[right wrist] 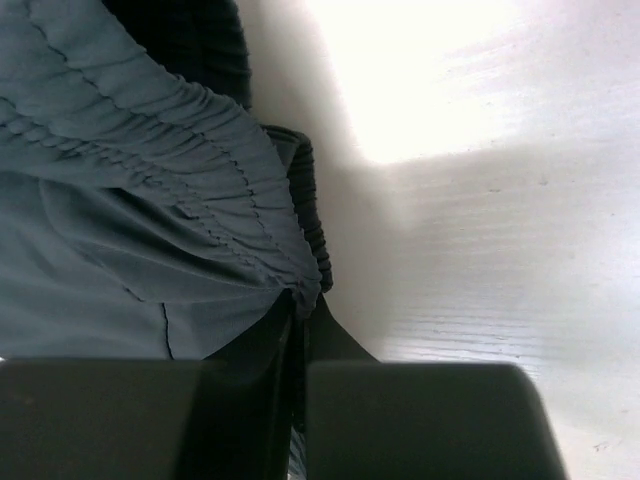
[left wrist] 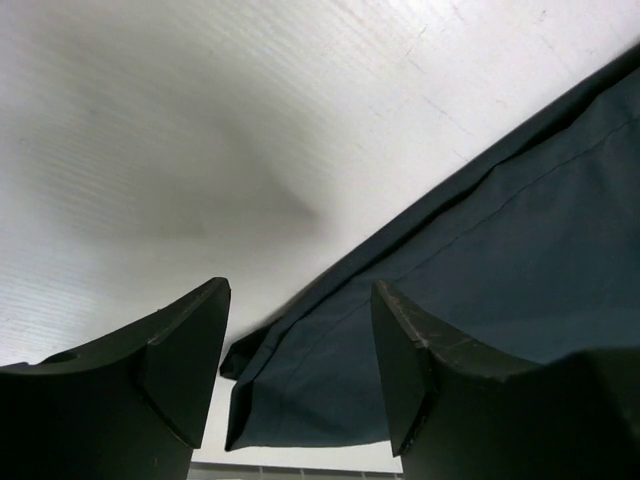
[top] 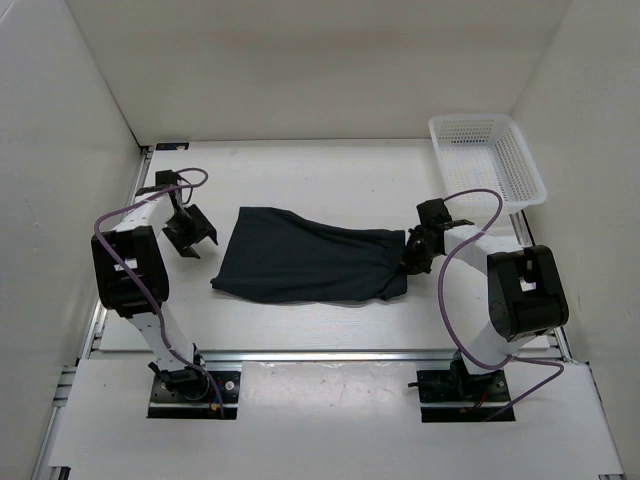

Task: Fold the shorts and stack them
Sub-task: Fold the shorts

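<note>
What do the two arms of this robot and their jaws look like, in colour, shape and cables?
Both the left arm and the right arm have slim white links joined by bulky black, boxy joint housings. A thin purple cable loops loosely along each one. Each has a flat black base plate. The jaws are matte black, thick and wedge-shaped, without visible markings.
</note>
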Controlling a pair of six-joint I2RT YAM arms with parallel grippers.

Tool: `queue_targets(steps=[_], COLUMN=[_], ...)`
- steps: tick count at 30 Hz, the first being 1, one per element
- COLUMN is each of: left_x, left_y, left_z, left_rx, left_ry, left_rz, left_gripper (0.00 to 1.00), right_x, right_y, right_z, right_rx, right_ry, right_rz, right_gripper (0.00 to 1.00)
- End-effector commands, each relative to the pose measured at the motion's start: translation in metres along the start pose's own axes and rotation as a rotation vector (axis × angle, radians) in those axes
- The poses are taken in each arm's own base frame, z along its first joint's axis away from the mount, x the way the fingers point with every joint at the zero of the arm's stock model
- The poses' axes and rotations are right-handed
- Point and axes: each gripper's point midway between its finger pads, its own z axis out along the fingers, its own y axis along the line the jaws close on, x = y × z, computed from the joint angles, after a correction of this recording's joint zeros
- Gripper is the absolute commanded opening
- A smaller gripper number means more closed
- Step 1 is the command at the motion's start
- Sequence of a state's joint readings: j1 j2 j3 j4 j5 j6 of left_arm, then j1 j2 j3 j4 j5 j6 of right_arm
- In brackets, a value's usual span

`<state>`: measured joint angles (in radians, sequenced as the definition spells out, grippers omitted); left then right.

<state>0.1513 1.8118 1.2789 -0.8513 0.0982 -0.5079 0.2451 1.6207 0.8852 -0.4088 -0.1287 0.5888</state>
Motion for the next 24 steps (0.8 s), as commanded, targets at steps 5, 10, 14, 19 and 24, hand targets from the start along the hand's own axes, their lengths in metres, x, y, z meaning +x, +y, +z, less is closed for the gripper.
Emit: queue_targets(steps=[5,10,14,19,24], left_x=[0.022,0.05,0.06,0.074,0.059], left_y=[-0.021,-0.04,-0.056,-0.065,-0.065], left_z=[0.016,0.026,0.024,0.023,0.019], left_rx=[0.037,0.032,0.044,0.049,0.047], left_ry=[0.028,0.07,0.061,0.071,0.033], left_rz=[0.039,0.076,0.113,0.135,0.144], left_gripper=[0.67,0.67,0.66,0.66,0.66], right_x=[-0.018,-0.031,-0.049,-0.065,-0.082], right_y=[-0.024,-0.037,-0.046,-0.044,-0.03], right_z=[-0.012,-0.039,-0.063,-0.095,-0.12], right_rx=[0.163,0.274,0.359,0.402,0.39], right_ry=[-0.078,-0.13,-0.192,-0.243,-0.291], right_rz=[-0.039,-0.073,-0.087,-0.141,-0.151], right_gripper=[0.0,0.0,0.0,0.0,0.0])
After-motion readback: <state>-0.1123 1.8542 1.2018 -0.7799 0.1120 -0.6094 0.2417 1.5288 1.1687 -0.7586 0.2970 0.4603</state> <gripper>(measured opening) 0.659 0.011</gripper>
